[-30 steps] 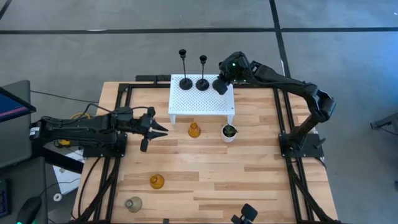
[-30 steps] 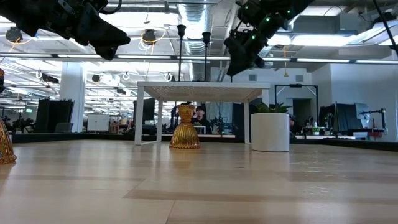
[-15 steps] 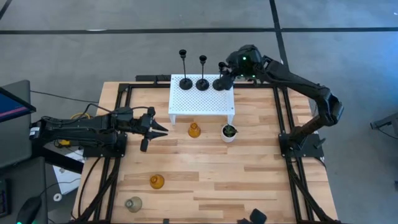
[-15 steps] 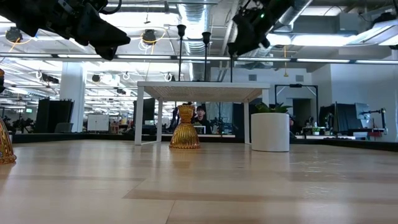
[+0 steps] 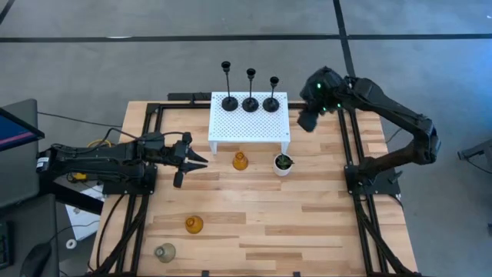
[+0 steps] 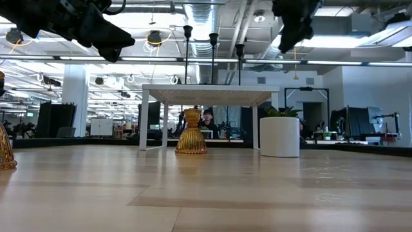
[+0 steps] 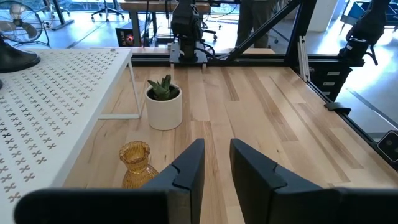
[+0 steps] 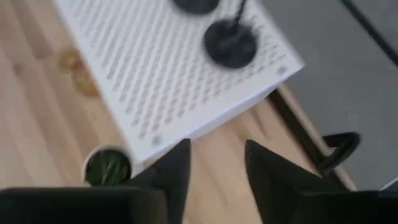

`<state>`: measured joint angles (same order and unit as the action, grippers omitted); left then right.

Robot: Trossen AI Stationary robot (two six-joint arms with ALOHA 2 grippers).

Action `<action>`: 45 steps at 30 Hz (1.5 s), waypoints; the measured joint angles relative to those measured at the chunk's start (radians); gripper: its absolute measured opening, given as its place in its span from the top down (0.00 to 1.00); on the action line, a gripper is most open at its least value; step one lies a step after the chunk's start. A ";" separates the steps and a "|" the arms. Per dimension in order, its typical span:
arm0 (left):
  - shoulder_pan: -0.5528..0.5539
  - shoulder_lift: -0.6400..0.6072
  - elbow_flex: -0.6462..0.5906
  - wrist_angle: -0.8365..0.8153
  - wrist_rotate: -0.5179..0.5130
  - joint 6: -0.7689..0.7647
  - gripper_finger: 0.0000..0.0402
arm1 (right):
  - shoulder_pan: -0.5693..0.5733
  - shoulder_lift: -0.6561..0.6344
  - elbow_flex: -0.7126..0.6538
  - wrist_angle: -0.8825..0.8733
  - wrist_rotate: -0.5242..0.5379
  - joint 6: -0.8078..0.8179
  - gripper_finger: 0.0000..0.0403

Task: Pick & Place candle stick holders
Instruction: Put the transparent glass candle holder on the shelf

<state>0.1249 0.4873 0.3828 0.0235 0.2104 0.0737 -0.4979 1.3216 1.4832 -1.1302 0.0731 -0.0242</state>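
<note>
Three black thin-stemmed candle stick holders (image 5: 229, 101), (image 5: 250, 102), (image 5: 270, 103) stand on their round bases in a row on the white perforated stand (image 5: 250, 123). One amber glass holder (image 5: 240, 161) stands on the table in front of the stand, a second amber one (image 5: 194, 225) near the front left, and a pale grey one (image 5: 164, 251) at the front left edge. My right gripper (image 5: 307, 121) is open and empty in the air to the right of the stand. My left gripper (image 5: 196, 161) is open and empty, left of the amber holder (image 7: 135, 163).
A small white pot with a green plant (image 5: 284, 164) stands on the table by the stand's front right leg. Bare wood spreads over the table's middle and right (image 5: 307, 215). Black frame rails (image 5: 350, 146) run along the table's sides.
My right gripper has let go of the third black holder, risen and gone toward the table's right edge, clear of the stand. That holder now stands upright on the stand beside the other two. My left arm has kept still.
</note>
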 joint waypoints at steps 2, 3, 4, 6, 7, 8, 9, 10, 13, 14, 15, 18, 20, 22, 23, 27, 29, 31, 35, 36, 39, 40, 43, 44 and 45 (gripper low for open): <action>0.000 0.000 0.000 0.000 0.000 0.000 0.81 | 0.036 -0.026 -0.044 0.004 0.000 -0.001 0.74; 0.000 0.000 0.000 0.000 0.000 0.000 0.81 | 0.055 -0.039 -0.069 0.007 0.000 -0.001 0.79; 0.000 0.000 0.000 0.000 0.000 0.000 0.81 | 0.073 -0.052 -0.096 0.014 0.000 -0.001 0.83; 0.000 0.000 0.000 0.000 0.000 0.000 0.81 | 0.109 -0.077 -0.156 0.035 0.000 -0.001 0.92; 0.000 0.000 0.000 0.000 0.000 0.000 0.81 | 0.126 -0.091 -0.191 0.056 0.000 -0.001 0.96; 0.000 0.000 0.000 0.000 0.000 0.000 0.81 | 0.144 -0.106 -0.225 0.087 0.001 -0.001 0.98; 0.000 0.000 0.000 0.000 0.000 0.000 0.81 | 0.161 -0.121 -0.260 0.123 0.003 -0.001 0.98; 0.000 0.000 0.000 0.000 0.000 0.000 0.81 | 0.177 -0.137 -0.296 0.160 0.003 -0.001 0.98; 0.000 0.000 0.000 0.000 0.000 0.000 0.81 | 0.228 -0.182 -0.401 0.265 0.003 0.020 0.97; 0.000 0.000 0.000 0.000 0.000 0.000 0.81 | 0.245 -0.197 -0.435 0.300 0.003 0.023 0.98; 0.000 0.000 0.000 0.000 0.000 0.000 0.81 | 0.263 -0.213 -0.470 0.334 0.003 0.024 0.99; 0.000 0.000 0.000 0.000 0.000 -0.001 0.81 | 0.313 -0.256 -0.572 0.449 0.004 0.028 0.99; 0.000 0.000 0.000 0.000 0.000 -0.002 0.81 | 0.343 -0.282 -0.637 0.537 0.004 0.046 0.99; 0.000 0.000 0.000 0.000 0.000 -0.002 0.81 | 0.369 -0.303 -0.701 0.628 0.005 0.051 1.00; 0.000 0.000 0.000 0.000 0.000 -0.002 0.81 | 0.380 -0.312 -0.733 0.684 0.005 0.052 1.00; 0.000 0.000 0.000 0.000 0.000 -0.003 0.81 | 0.418 -0.323 -0.841 0.915 0.005 0.076 1.00; 0.000 0.000 0.000 0.000 0.000 -0.003 0.81 | 0.435 -0.319 -0.879 0.995 0.004 0.101 1.00; 0.000 0.002 0.000 0.000 0.000 -0.003 0.81 | 0.451 -0.311 -0.904 1.051 0.004 0.128 1.00; 0.000 0.025 0.000 0.003 0.000 -0.003 0.81 | 0.483 -0.276 -0.936 1.137 0.004 0.157 1.00; 0.000 0.033 0.000 0.002 0.000 -0.003 0.81 | 0.492 -0.264 -0.936 1.162 0.005 0.157 1.00; 0.000 0.076 0.000 0.002 0.000 -0.003 0.81 | 0.507 -0.226 -0.937 1.203 0.005 0.154 1.00; 0.000 0.093 0.000 -0.001 0.000 -0.003 0.81 | 0.511 -0.213 -0.938 1.219 0.005 0.148 1.00; 0.000 0.142 0.000 0.000 0.000 -0.003 0.81 | 0.517 -0.187 -0.938 1.247 0.006 0.122 1.00; 0.000 0.161 0.000 0.002 0.000 -0.003 0.81 | 0.517 -0.180 -0.938 1.246 0.006 0.115 1.00; 0.000 0.175 0.000 0.002 0.000 -0.003 0.81 | 0.516 -0.172 -0.938 1.243 0.006 0.111 1.00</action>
<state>0.1246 0.6627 0.3832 0.0250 0.2108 0.0708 0.0177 1.1492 0.5449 0.1123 0.0792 0.0870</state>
